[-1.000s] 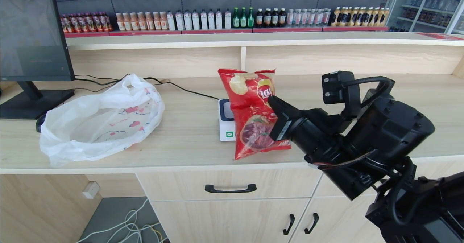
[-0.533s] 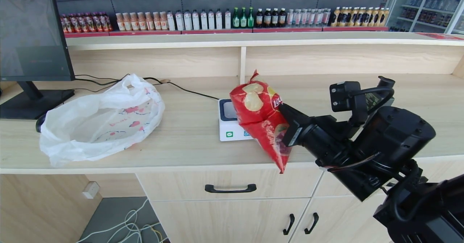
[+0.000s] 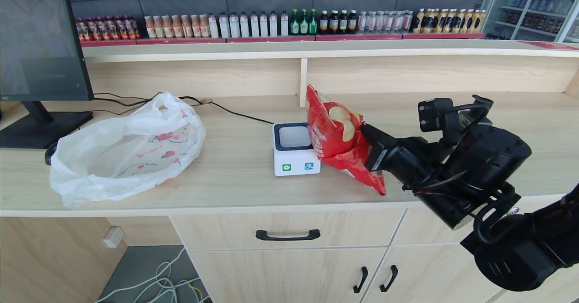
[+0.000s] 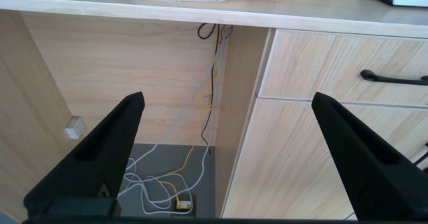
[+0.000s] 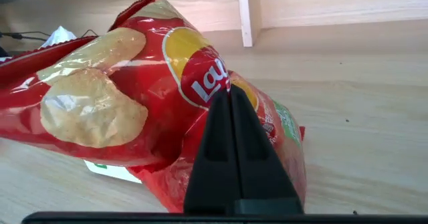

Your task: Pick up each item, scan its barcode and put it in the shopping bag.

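Head view: the right claw (image 3: 364, 134) is clamped on the chip bag (image 3: 332, 133) and holds it with its lower end on the tabletop (image 3: 235, 178), tilted. The bag sits just beside the scanner (image 3: 294, 150) on the robot's right side. The scanner's window looks uncovered from here. The shopping bag (image 3: 126, 151) lies slumped and open well off to the left, near the monitor (image 3: 40, 45).

Left wrist view: the left claw (image 4: 227, 98) has its fingers spread wide with nothing between them. It hangs in front of the cabinet, at about tabletop level, with a drawer handle (image 4: 394, 79) off to one side.

Right wrist view: the claw's fingers are pinched together on the crinkly front of the chip bag, with the picture side facing the camera. I can't spot a barcode anywhere, so it's probably on the far side.

My read is that we're at the scan step for this item. Next up, the right claw lets go of the bag beside the scanner. After that comes a carry across to the shopping bag, which is floppy, so the drop has to land in its mouth.
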### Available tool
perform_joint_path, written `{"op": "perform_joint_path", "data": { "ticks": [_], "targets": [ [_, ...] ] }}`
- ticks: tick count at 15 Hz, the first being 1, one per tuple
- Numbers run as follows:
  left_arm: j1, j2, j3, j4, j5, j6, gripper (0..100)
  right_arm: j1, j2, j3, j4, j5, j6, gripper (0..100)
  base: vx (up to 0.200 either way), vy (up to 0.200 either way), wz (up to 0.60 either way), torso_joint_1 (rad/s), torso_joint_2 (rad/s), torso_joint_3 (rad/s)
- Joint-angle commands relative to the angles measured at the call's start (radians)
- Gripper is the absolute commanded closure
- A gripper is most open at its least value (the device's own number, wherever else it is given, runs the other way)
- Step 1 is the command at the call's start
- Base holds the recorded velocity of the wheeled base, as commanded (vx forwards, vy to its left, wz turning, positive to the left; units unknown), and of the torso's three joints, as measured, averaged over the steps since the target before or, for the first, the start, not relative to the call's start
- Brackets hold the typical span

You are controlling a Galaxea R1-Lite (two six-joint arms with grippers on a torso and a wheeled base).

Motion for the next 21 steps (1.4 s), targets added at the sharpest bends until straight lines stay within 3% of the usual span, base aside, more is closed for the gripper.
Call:
{"op": "perform_joint_path", "data": {
  "ticks": [1, 3, 4, 10, 14, 18, 21],
  "targets": [
    [0.000, 0.000, 0.000, 0.000, 0.000, 0.000, 0, -0.012, 0.021, -0.005, -0.003, 0.002, 0.000, 100, 0.000, 0.000, 0.00, 0.000, 0.00, 0.000],
    [0.000, 0.000, 0.000, 0.000, 0.000, 0.000, 0, -0.012, 0.028, -0.014, -0.004, 0.028, -0.001, 100, 0.000, 0.000, 0.00, 0.000, 0.00, 0.000],
    [0.000, 0.000, 0.000, 0.000, 0.000, 0.000, 0, -0.012, 0.030, -0.022, -0.003, 0.032, 0.000, 0, 0.000, 0.000, 0.00, 0.000, 0.00, 0.000],
    [0.000, 0.000, 0.000, 0.000, 0.002, 0.000, 0, -0.041, 0.002, 0.000, -0.018, 0.101, 0.036, 0, 0.000, 0.000, 0.00, 0.000, 0.00, 0.000],
    [0.000, 0.000, 0.000, 0.000, 0.000, 0.000, 0, -0.132, -0.016, -0.008, -0.024, 0.287, 0.080, 0, 0.000, 0.000, 0.00, 0.000, 0.00, 0.000],
    [0.000, 0.000, 0.000, 0.000, 0.000, 0.000, 0, -0.349, -0.015, -0.068, 0.051, 0.736, 0.097, 0, 0.000, 0.000, 0.00, 0.000, 0.00, 0.000],
    [0.000, 0.000, 0.000, 0.000, 0.000, 0.000, 0, -0.461, 0.038, -0.246, 0.146, 1.074, 0.100, 0, 0.000, 0.000, 0.00, 0.000, 0.00, 0.000]
  ]
}}
